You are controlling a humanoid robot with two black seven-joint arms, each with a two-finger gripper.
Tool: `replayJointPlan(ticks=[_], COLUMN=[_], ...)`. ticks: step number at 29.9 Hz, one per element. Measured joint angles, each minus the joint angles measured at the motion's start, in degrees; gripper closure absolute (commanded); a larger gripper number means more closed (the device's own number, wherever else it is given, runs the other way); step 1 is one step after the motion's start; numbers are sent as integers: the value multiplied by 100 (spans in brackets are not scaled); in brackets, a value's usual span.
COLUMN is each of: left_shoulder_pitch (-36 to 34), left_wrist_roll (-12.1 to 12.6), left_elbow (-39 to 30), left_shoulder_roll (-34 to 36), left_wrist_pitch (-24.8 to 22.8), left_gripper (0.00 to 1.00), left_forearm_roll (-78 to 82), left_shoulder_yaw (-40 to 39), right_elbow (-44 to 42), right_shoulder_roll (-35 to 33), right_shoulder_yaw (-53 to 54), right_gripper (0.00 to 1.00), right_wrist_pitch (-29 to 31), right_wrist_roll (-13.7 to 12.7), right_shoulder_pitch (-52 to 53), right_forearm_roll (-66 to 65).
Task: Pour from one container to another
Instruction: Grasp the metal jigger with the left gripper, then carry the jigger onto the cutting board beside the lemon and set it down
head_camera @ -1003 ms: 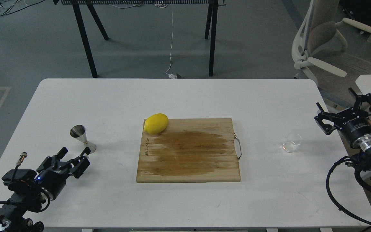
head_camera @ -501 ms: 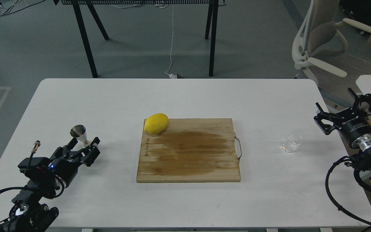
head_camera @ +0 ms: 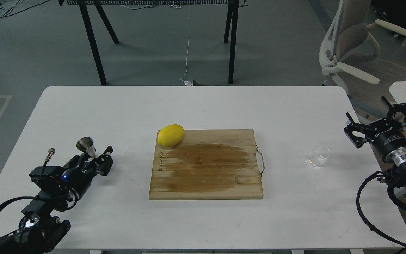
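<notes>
The steel jigger [head_camera: 85,144] stands on the white table [head_camera: 203,106] at the left, its upper cone showing. My left gripper [head_camera: 96,156] sits right at it, fingers open on either side of its lower cone, which they hide. I cannot tell whether they touch it. The clear cup [head_camera: 319,155] stands on the table at the right, beyond the cutting board's handle. My right gripper [head_camera: 368,111] hovers open at the table's right edge, to the right of the cup and apart from it.
A wooden cutting board [head_camera: 206,169] lies in the middle of the table with a lemon [head_camera: 170,135] on its far left corner. A white office chair [head_camera: 354,53] stands behind the right side, and black trestle legs [head_camera: 93,42] behind the table.
My left gripper has moved forward and right, from below the jigger to straddling its lower cone. The right arm, cup, lemon and board have stayed put.
</notes>
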Motion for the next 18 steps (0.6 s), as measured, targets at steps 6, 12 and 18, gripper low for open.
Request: replayJointPlan(ticks=[6, 12, 18], left_shoulder_pitch=[-43, -362, -1079], left_wrist_roll=[0, 0, 0], left_elbow=[132, -24, -707], left_shoulder_roll=[-1, 55, 181], left_wrist_pitch=[0, 0, 0], left_gripper=[91, 92, 92], left_forearm_roll=[-25, -46, -46], left_shoulder_yaw=[1, 43, 79], right_elbow=[-2, -2, -13], right_shoulder_roll=[6, 9, 9], right_shoulder_yaw=[0, 0, 0], right_gripper=[0, 0, 1], right_wrist_pitch=[0, 0, 0], right_wrist_roll=[0, 0, 0], right_shoulder_pitch=[-17, -18, -18], right_forearm_roll=[0, 0, 0])
